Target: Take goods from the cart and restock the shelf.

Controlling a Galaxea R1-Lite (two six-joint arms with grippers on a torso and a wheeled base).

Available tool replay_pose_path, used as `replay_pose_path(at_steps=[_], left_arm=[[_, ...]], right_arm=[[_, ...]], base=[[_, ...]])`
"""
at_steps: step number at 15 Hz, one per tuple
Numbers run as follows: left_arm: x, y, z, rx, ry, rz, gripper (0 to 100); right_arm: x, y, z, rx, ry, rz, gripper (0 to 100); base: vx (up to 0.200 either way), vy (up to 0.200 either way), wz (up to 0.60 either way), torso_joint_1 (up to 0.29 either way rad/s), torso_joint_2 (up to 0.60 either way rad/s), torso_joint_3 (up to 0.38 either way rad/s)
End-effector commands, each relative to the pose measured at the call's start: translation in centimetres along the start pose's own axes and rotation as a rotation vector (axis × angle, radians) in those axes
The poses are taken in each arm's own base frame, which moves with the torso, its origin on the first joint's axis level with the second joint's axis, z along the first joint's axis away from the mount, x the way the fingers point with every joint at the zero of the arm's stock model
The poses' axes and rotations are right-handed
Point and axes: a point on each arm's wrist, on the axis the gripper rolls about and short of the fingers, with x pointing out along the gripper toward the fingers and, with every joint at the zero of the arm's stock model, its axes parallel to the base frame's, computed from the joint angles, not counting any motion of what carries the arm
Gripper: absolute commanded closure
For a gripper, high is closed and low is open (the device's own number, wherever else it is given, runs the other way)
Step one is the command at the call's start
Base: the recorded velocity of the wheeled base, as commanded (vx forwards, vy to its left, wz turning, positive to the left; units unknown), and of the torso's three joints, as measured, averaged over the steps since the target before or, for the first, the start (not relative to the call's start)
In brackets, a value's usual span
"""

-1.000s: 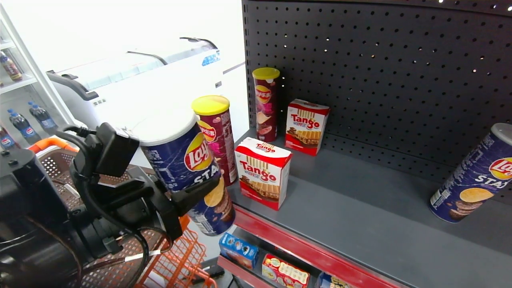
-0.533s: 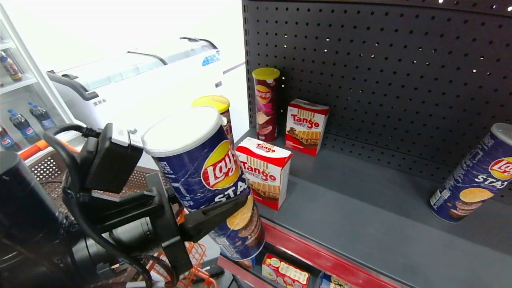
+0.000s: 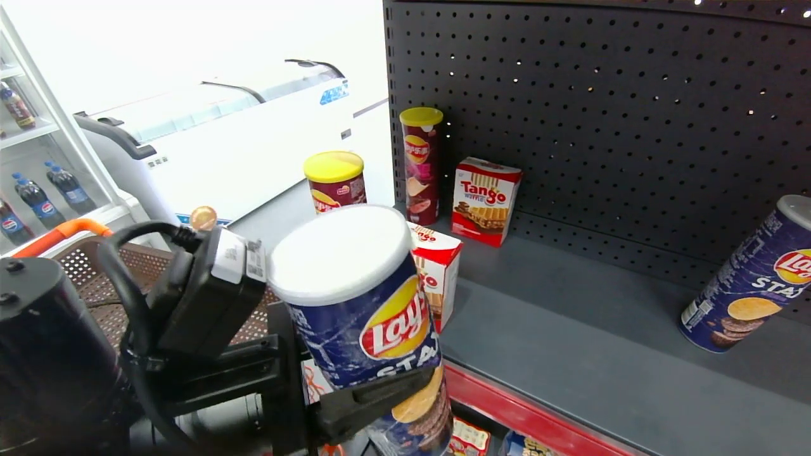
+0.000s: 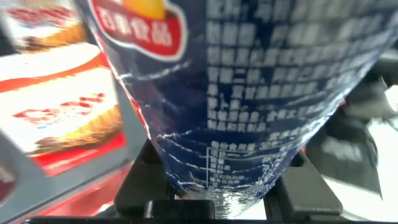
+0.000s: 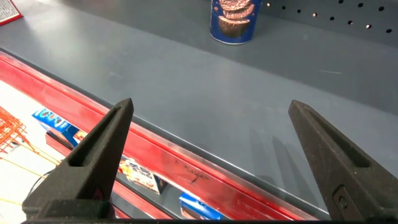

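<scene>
Left tool (image 3: 370, 396) is clamped on the blue can (image 3: 361, 297), one finger across the lower label and the other hidden behind the can. The can is roughly upright with a slight tilt, white lid up. It's in the air at the front-left corner of the shelf (image 3: 570, 329), over the red lip (image 3: 526, 411) and not on the deck. From the head view it covers part of the front wafer box (image 3: 440, 272). The left wrist view shows the can's printed side close up, with that box beside it. Right tool (image 5: 214, 168) is spread wide and holds nothing; it sits above the shelf's front edge, fingers pointing toward the back. A second blue can (image 3: 754, 278) is on the deck far right, standing upright near the pegboard (image 3: 602, 114), well apart from the held one. Two maroon cans with yellow lids stand upright on the left side of the shelf: the front one (image 3: 334, 180) is near the left edge and the rear one (image 3: 421, 164) is by the pegboard. The rear wafer box (image 3: 485, 199) stands just beside the rear maroon can. The cart (image 3: 95, 278), brown mesh with an orange handle, is behind the left arm. Packets lie on the lower shelf (image 3: 469, 437) under the red lip. A white freezer (image 3: 222, 139) stands beyond the cart.
</scene>
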Motion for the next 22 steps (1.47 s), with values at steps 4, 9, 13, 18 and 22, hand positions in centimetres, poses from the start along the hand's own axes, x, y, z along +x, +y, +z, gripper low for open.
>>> replay_pose_path(at_steps=[4, 9, 13, 18, 22], left_arm=[[0.8, 0.18, -0.7, 0.026, 0.056, -0.045, 100], [0.94, 0.34, -0.65, 0.027, 0.055, -0.042, 100], [0.91, 0.33, -0.73, 0.024, 0.057, -0.042, 100], [0.87, 0.35, -0.81, 0.02, 0.06, -0.041, 100], [0.79, 0.32, -0.93, 0.018, 0.063, -0.039, 100]], right_arm=[[0.0, 0.0, 0.0, 0.0, 0.0, 0.001, 0], [0.0, 0.0, 0.0, -0.002, 0.0, 0.001, 0], [0.0, 0.0, 0.0, -0.002, 0.0, 0.001, 0], [0.0, 0.0, 0.0, -0.002, 0.0, 0.001, 0], [0.0, 0.0, 0.0, 0.0, 0.0, 0.001, 0]], base=[[0.0, 0.0, 0.0, 0.0, 0.0, 0.0], [0.0, 0.0, -0.12, 0.0, 0.0, 0.0], [0.0, 0.0, -0.6, 0.002, 0.01, 0.001], [0.0, 0.0, -0.6, 0.005, 0.01, 0.001], [0.0, 0.0, -0.3, 0.0, 0.0, 0.0]])
